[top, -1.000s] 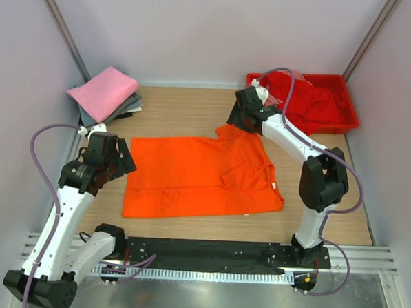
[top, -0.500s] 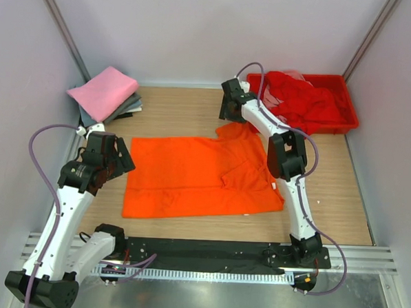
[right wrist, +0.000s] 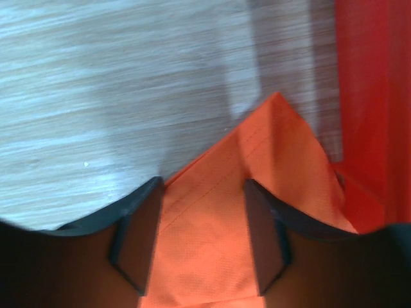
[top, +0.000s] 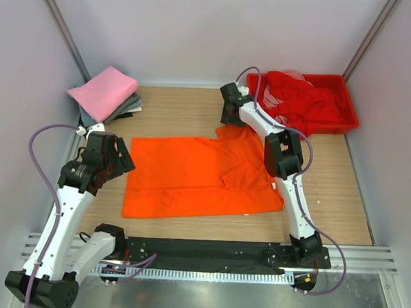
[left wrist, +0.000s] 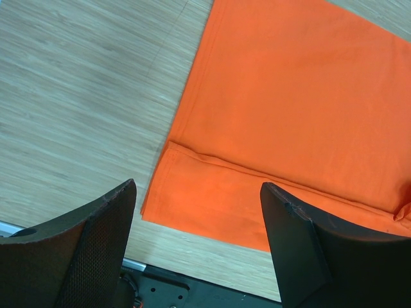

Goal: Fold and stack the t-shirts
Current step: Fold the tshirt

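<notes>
The bright orange t-shirt (top: 190, 177) lies spread flat on the wooden table, with one sleeve pointing to the far side. My left gripper (top: 114, 156) is open and empty, hovering over the shirt's near-left corner (left wrist: 192, 205). My right gripper (top: 229, 119) is open, low over the far sleeve (right wrist: 212, 244), with a finger on either side of the cloth. A folded pink t-shirt (top: 104, 92) lies on a folded grey one (top: 130, 109) at the far left. Red t-shirts (top: 301, 100) are heaped in the tray.
A red plastic tray (top: 351, 115) sits at the far right corner. White walls close in the left, right and far sides. A black and metal rail (top: 207, 254) with the arm bases runs along the near edge.
My right arm has swung its gripper to the left and down onto the orange shirt's far sleeve, and its elbow has folded in. The left arm has barely moved.
</notes>
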Action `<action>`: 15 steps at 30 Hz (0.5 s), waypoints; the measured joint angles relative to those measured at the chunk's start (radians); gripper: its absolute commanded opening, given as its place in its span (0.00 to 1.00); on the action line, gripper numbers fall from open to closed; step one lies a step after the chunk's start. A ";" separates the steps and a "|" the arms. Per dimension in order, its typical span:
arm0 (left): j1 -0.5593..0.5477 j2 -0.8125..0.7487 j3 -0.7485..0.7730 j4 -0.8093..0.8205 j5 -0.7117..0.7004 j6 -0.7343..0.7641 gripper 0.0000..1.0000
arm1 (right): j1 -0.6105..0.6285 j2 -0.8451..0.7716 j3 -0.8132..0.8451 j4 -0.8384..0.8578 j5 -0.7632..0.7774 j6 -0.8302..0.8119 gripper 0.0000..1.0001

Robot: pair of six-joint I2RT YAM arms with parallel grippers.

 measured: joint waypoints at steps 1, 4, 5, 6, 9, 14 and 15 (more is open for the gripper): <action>0.000 0.000 0.000 0.000 0.000 0.000 0.79 | 0.000 -0.001 -0.008 0.006 0.005 0.002 0.48; 0.000 0.000 0.000 0.000 0.000 0.000 0.79 | -0.001 -0.019 -0.048 0.037 0.013 0.011 0.25; 0.000 0.000 0.000 0.000 0.000 0.000 0.79 | -0.002 -0.026 -0.062 0.051 0.013 0.016 0.17; 0.000 0.000 0.000 0.000 0.000 0.000 0.79 | -0.002 -0.030 -0.071 0.059 0.012 0.020 0.14; 0.000 0.006 0.000 0.000 -0.001 0.000 0.79 | -0.003 -0.037 -0.090 0.087 0.003 0.029 0.02; 0.007 0.057 -0.001 0.014 -0.001 0.000 0.84 | -0.003 -0.079 -0.180 0.191 -0.050 0.033 0.01; 0.007 0.077 -0.001 0.021 -0.001 -0.001 0.85 | -0.003 -0.091 -0.207 0.211 -0.062 0.035 0.01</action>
